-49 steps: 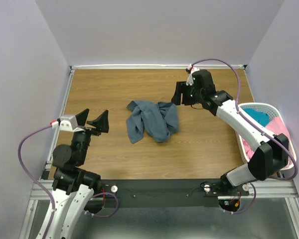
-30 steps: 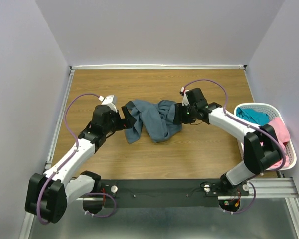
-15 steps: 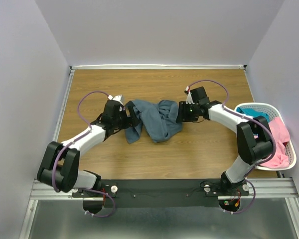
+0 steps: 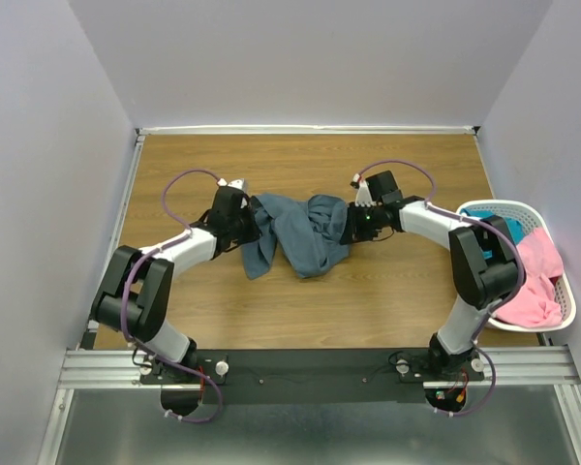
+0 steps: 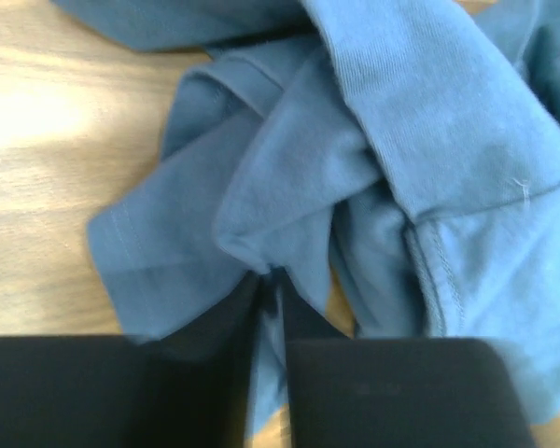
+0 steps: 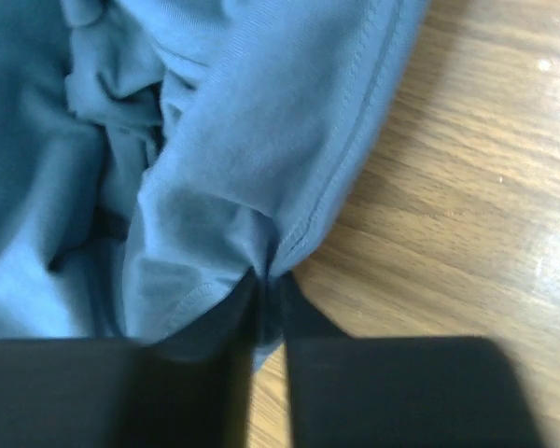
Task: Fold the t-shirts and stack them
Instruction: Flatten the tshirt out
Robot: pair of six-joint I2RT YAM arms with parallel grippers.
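Note:
A slate blue-grey t-shirt (image 4: 300, 232) lies crumpled in the middle of the wooden table (image 4: 368, 300). My left gripper (image 4: 249, 219) is at its left edge and is shut on a fold of the blue-grey cloth (image 5: 261, 233), pinched between the black fingers (image 5: 215, 336). At the shirt's right edge my right gripper (image 4: 349, 225) is shut on the hemmed edge (image 6: 261, 187), which bunches where the fingertips (image 6: 308, 322) meet. A pink t-shirt (image 4: 533, 281) and a teal t-shirt (image 4: 494, 228) sit in the basket at the right.
A white slotted basket (image 4: 566, 320) stands at the table's right edge beside the right arm. Lilac walls close the table in at the back and both sides. A black rail (image 4: 310, 373) with the arm bases runs along the near edge.
Both arms reached in from the sides to the blue-grey shirt. Both grippers, open before, have closed on its left and right edges. The shirt has barely shifted.

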